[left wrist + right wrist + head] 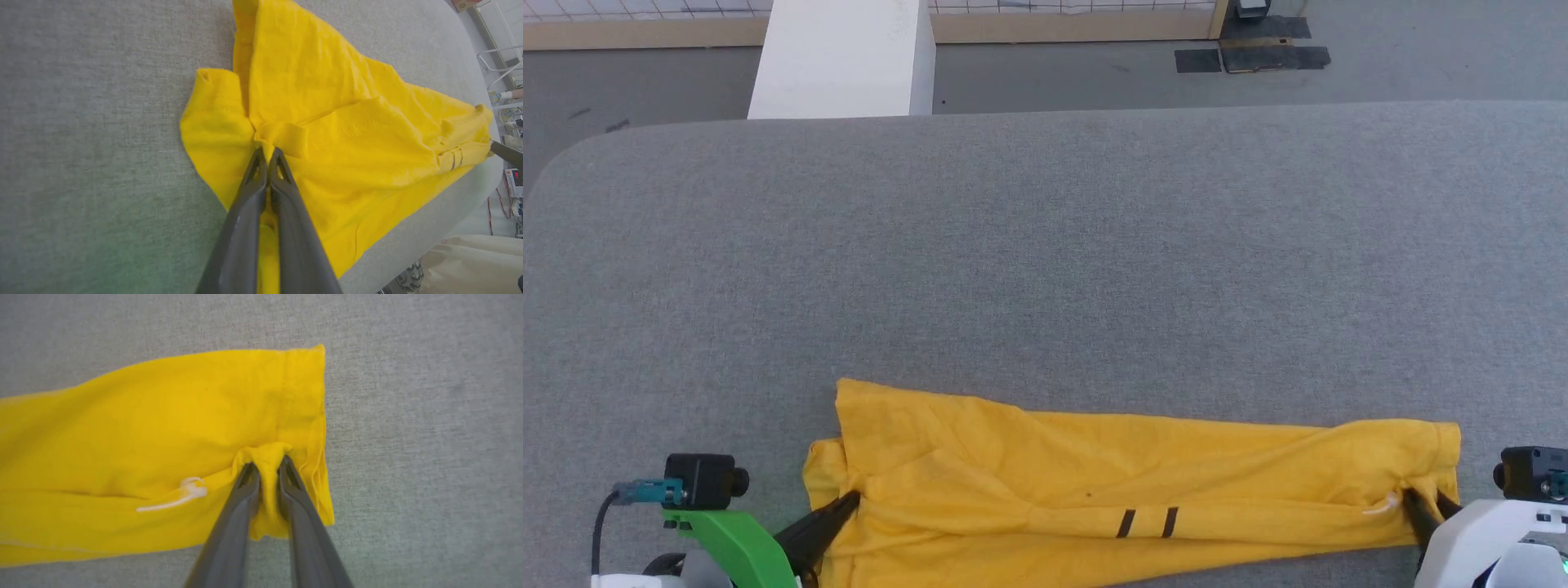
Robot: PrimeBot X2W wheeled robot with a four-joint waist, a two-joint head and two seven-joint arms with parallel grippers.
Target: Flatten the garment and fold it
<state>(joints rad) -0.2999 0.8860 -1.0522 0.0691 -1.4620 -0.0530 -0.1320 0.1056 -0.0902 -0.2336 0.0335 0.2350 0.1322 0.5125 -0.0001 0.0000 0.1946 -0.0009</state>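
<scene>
shirt [1094, 465]: bright yellow, plain over most of what shows
stripes [1147, 523]: two short black bars side by side, near edge of the shirt, right of its middle
streak [179, 500]: thin, white, on the yellow by the shirt's right end
table [1045, 245]: mid grey with a fine woven fleck
left gripper [853, 496]: dark grey fingers
mount [735, 539]: bright green, near left
camera [698, 480]: black, with a teal plug beside it
right gripper [1421, 498]: dark grey fingers
shell [1478, 539]: white, near right
floor [1421, 57]: dull grey
block [845, 57]: white, far, left of middle
patches [1250, 53]: black, on the far floor, right
rail [1054, 28]: pale tan, along the far edge
</scene>
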